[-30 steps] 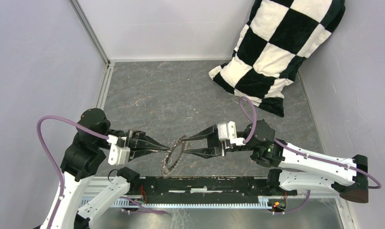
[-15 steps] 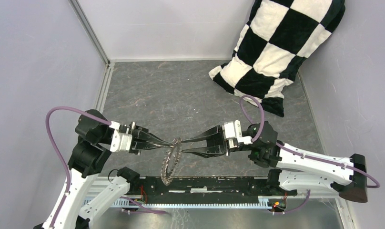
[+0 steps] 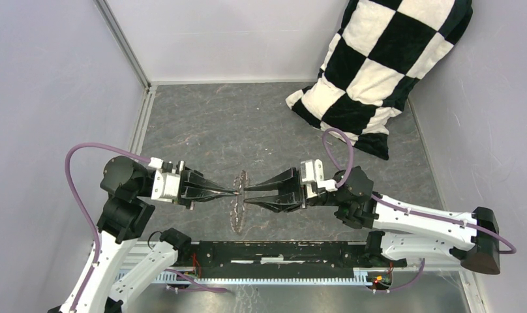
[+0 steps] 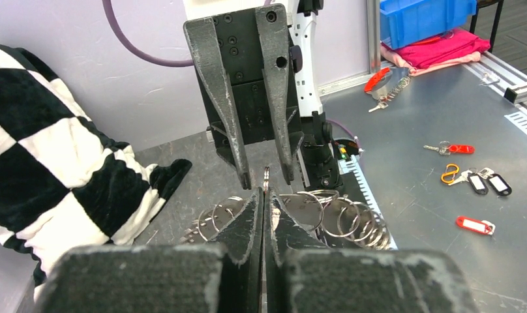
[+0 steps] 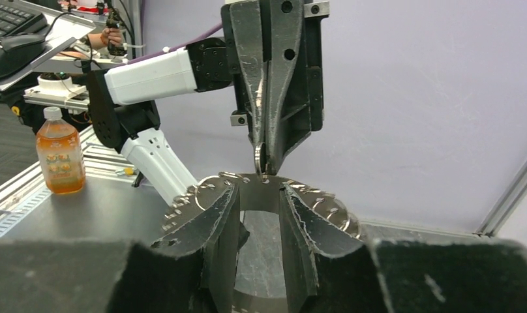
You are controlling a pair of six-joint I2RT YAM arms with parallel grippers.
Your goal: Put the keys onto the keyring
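**A:** Where's the keyring point(image 3: 237, 203)?

**B:** Upright over the surface point(image 3: 202, 130), well apart from the checkered pillow point(image 3: 378, 65), towards its near-left.

**A:** Who holds it?

**B:** The left pincer point(image 3: 236, 192), clamped tight on its top rim. The right pincer point(image 3: 246, 196) stands apart, straddling that rim without touching.

Bright, even overhead light, faint shadows on the bench point(image 3: 215, 130); the 2 wrist views blur at the bottom foreground edge.
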